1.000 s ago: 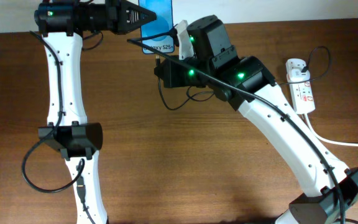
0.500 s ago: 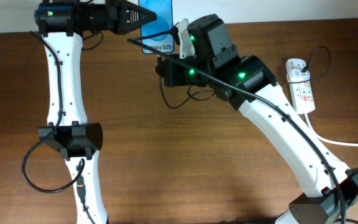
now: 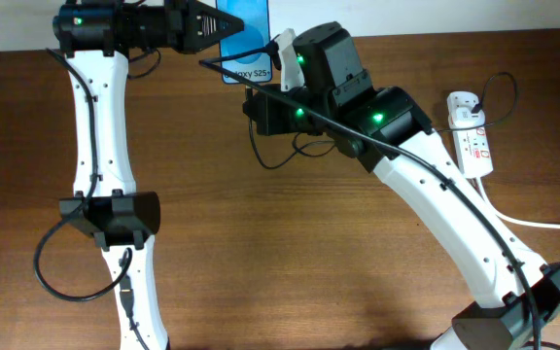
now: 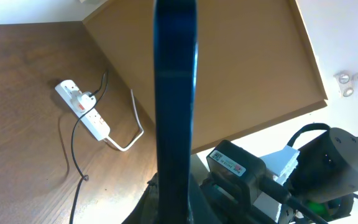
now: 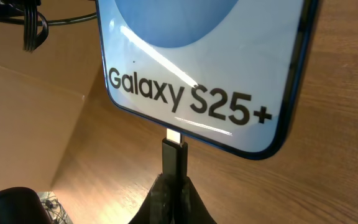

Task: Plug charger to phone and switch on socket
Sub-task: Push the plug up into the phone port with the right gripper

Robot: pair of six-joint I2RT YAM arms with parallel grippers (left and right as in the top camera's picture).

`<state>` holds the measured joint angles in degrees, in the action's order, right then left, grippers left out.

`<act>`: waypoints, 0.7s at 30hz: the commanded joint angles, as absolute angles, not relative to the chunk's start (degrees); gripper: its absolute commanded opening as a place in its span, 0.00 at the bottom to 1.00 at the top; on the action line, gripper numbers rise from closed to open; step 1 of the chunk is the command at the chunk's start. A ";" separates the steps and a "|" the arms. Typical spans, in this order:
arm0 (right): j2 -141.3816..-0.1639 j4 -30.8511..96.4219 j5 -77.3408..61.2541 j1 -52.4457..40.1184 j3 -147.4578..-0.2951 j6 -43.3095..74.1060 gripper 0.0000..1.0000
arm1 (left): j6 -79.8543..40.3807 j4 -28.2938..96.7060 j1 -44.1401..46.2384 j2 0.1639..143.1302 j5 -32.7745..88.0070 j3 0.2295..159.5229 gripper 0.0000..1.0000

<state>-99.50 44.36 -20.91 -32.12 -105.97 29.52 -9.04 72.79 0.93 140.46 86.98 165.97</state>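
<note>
The phone (image 3: 245,44), blue screen with black "Galaxy S25+" text, is held above the table's far edge. My left gripper (image 3: 214,26) is shut on it; in the left wrist view the phone (image 4: 175,93) shows edge-on between the fingers (image 4: 174,208). My right gripper (image 5: 174,186) is shut on the charger's black connector (image 5: 174,158), whose metal tip meets the bottom edge of the phone (image 5: 204,68). The charger's thin black cable (image 3: 278,156) loops under the right arm. The white socket strip (image 3: 472,136) lies at the far right with the black plug (image 3: 467,110) in it.
The socket's thick white cord (image 3: 542,224) runs off to the right edge. A loose black cable (image 3: 56,262) hangs by the left arm's base. The table's far edge (image 3: 513,31) meets a white wall. The socket also shows in the left wrist view (image 4: 86,112).
The right gripper with the connector has shifted very slightly toward the phone's bottom edge. The left arm and phone have not moved.
</note>
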 commanded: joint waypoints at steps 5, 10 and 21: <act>-99.68 43.07 -18.39 -32.75 -107.59 27.86 0.04 | -8.10 72.71 0.58 139.90 88.12 166.67 0.00; -99.70 43.11 -17.93 -32.75 -107.59 27.88 0.04 | -8.10 72.73 0.58 139.90 89.56 166.67 0.00; -99.74 44.10 -17.72 -32.77 -107.57 27.90 0.04 | -8.14 73.14 0.58 139.90 90.19 166.67 0.00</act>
<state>-99.50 44.56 -18.94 -32.69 -105.97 28.32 -9.02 72.97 0.82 140.46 86.85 165.97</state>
